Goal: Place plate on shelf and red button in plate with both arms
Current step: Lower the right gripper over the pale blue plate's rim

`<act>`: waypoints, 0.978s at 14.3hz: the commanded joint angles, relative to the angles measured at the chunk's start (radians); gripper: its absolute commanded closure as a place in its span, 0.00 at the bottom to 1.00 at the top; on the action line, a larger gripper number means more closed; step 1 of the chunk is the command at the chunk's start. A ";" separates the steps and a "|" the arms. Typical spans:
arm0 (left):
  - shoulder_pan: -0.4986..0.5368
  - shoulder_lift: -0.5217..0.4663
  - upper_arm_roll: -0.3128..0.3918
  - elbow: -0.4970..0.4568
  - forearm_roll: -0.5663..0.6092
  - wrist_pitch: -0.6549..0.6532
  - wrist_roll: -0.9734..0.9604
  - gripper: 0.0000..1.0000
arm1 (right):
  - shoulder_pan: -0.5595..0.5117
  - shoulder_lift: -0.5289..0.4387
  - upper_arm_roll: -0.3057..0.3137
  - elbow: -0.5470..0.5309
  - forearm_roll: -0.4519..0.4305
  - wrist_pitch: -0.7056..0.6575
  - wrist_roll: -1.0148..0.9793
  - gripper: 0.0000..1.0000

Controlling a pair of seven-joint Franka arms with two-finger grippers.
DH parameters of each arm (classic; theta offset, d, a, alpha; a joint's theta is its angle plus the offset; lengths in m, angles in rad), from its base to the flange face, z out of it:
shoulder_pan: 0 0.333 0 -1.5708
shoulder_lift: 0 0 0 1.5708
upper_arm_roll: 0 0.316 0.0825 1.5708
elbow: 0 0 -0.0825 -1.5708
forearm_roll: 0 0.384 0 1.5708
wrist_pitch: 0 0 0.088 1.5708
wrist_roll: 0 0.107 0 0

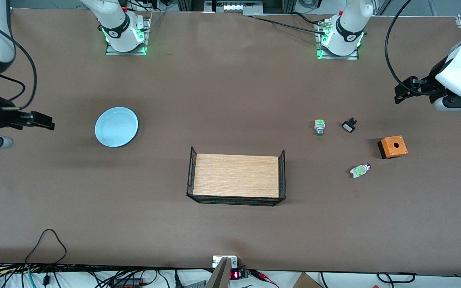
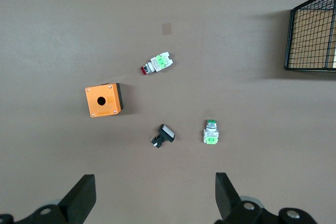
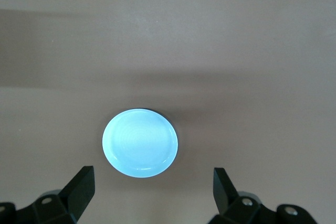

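Note:
The pale blue plate (image 1: 116, 127) lies flat on the brown table toward the right arm's end; it also shows in the right wrist view (image 3: 140, 142). My right gripper (image 1: 41, 120) hangs open and empty over the table beside the plate (image 3: 152, 179). The red button (image 1: 360, 170) lies on its side toward the left arm's end, its red end showing in the left wrist view (image 2: 156, 64). My left gripper (image 1: 403, 93) hangs open and empty over bare table at that end (image 2: 155, 187), apart from the button.
A switch with a green end (image 1: 319, 127) (image 2: 210, 131), a small black part with a white face (image 1: 349, 126) (image 2: 163, 136) and an orange box with a hole (image 1: 392, 146) (image 2: 103, 99) lie near the red button. A wire-sided wooden tray (image 1: 192, 172) (image 2: 310, 30) stands mid-table.

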 commanded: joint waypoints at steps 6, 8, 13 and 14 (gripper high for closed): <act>0.011 0.002 0.000 0.014 -0.015 -0.013 0.004 0.00 | 0.028 0.014 -0.001 -0.226 0.000 0.226 0.048 0.00; 0.011 0.002 0.000 0.014 -0.015 -0.013 0.004 0.00 | 0.021 0.013 -0.002 -0.301 0.000 0.297 0.046 0.00; 0.011 0.002 0.001 0.014 -0.014 -0.013 0.005 0.00 | -0.010 0.017 -0.002 -0.467 0.000 0.453 0.039 0.00; 0.011 0.002 0.001 0.014 -0.015 -0.013 0.005 0.00 | -0.013 0.019 -0.002 -0.504 -0.002 0.493 0.024 0.00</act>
